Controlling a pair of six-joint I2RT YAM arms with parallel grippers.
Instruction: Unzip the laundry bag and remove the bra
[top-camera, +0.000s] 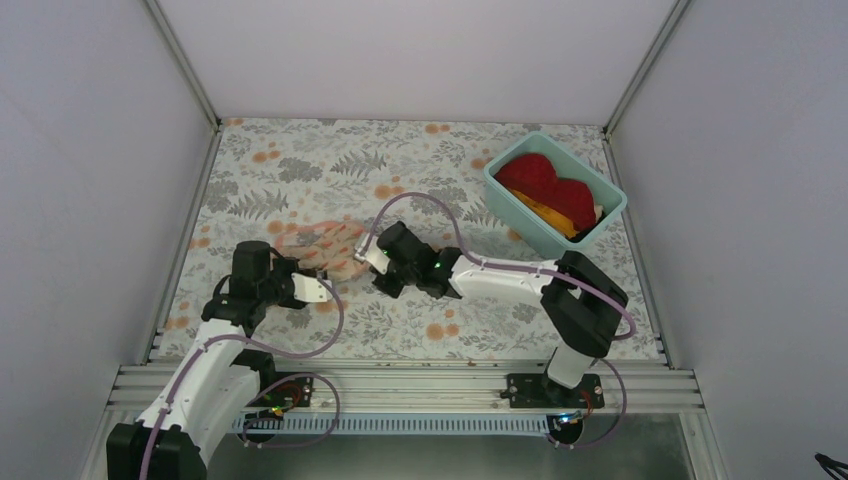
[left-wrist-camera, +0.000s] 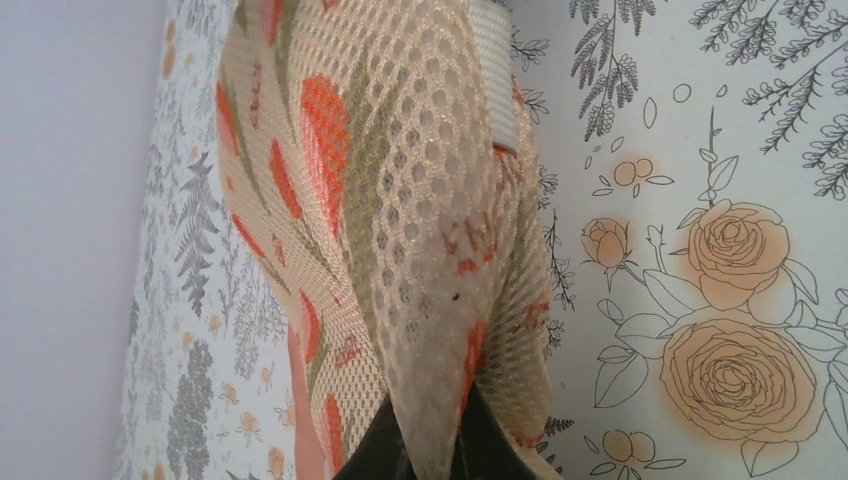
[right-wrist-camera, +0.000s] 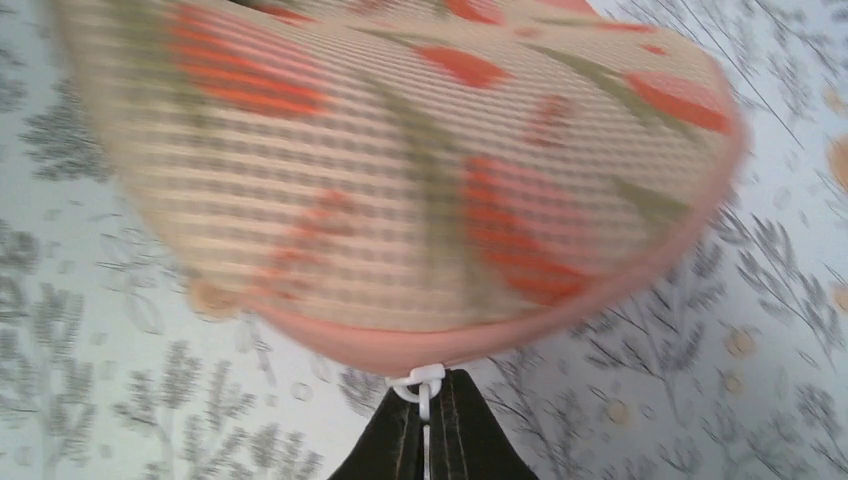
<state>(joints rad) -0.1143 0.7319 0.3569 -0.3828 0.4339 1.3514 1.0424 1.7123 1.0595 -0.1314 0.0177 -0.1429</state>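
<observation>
Peach-pink, peanut-shaped mesh laundry bag (top-camera: 322, 245) with red-orange flower print, on the floral-patterned table (top-camera: 450, 170), left of centre and between the two arms. Its rim is bound in a pink edge, and a small white zipper pull (right-wrist-camera: 424, 384) hangs from the near side of that edge. What the pouch contains cannot be made out through the mesh.

The right claw (right-wrist-camera: 430, 455) meets the bag at its right end. Its dark fingers are closed together, with the tab of the zipper pull pinched between them. The left claw (left-wrist-camera: 440, 450) meets the bag at its near left end. Its fingers are closed on a fold of the mesh (left-wrist-camera: 400, 250), which rises in a ridge away from the grip. In the overhead view the left claw sits at the bag's near edge and the right claw at its right end.

Well apart, at the far right corner of the table, a teal plastic tub (top-camera: 520, 215) stands at an angle. It holds a red cloth (top-camera: 545, 180) and an orange cloth (top-camera: 556, 214).
</observation>
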